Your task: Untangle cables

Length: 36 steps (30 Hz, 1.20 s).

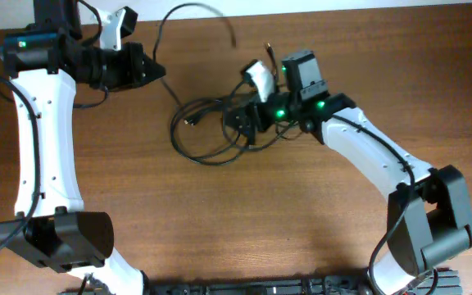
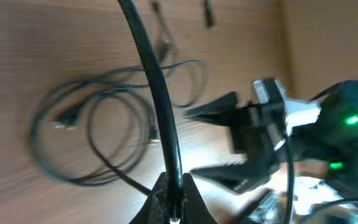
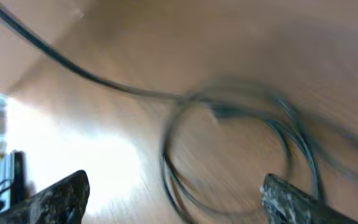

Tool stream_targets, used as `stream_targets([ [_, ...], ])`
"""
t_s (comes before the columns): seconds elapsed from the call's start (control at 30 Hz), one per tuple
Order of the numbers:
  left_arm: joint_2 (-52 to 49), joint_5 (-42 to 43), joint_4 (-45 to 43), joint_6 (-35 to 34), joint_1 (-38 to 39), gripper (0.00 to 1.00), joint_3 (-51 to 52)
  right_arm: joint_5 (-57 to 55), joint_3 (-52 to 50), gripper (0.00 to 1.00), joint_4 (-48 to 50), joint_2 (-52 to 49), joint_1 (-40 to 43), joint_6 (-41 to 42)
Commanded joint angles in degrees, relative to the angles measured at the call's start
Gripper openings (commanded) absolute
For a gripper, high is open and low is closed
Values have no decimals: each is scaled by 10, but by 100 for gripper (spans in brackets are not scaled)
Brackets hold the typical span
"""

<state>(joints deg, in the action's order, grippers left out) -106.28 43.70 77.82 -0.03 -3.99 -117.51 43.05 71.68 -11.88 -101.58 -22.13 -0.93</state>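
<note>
Thin black cables (image 1: 203,135) lie in tangled loops at the table's middle. One cable (image 1: 170,20) runs up from the loops to my left gripper (image 1: 156,72), which is shut on it at the back left; the left wrist view shows the cord (image 2: 154,87) pinched between the fingers (image 2: 173,199). Its free end arcs toward the back edge. My right gripper (image 1: 240,123) is open, fingers wide apart (image 3: 173,193), right over the loops' right side. The loops (image 3: 229,149) show blurred in the right wrist view, and also in the left wrist view (image 2: 92,137).
One small plug end lies near the table's far edge. The right arm (image 1: 367,147) reaches in from the front right, the left arm (image 1: 43,123) stands along the left side. A pale wall edge borders the table at the back.
</note>
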Motion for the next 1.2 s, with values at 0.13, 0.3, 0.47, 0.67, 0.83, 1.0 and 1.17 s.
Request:
stream_targets([
  [0.13, 21, 156, -11, -91, 0, 0, -7, 143, 2, 88, 155, -1, -31, -16],
  [0.3, 21, 176, -24, -140, 0, 0, -7, 144, 2, 88, 183, -1, -45, -16],
  [0.47, 21, 198, -24, -165, 0, 0, -7, 142, 2, 83, 213, -1, -49, -16],
  [0.67, 21, 197, -41, -174, 1, 0, -7, 142, 2, 18, 211, -1, -49, 30],
  [0.83, 21, 198, -45, -188, 1, 0, -7, 142, 2, 4, 210, -1, -49, 32],
  [1.0, 21, 188, -55, -188, 1, 0, -7, 142, 2, 4, 202, -1, -49, 32],
  [1.17, 21, -23, -57, -171, 3, 82, -7, 117, 2, 4, 188, -1, -49, 45],
])
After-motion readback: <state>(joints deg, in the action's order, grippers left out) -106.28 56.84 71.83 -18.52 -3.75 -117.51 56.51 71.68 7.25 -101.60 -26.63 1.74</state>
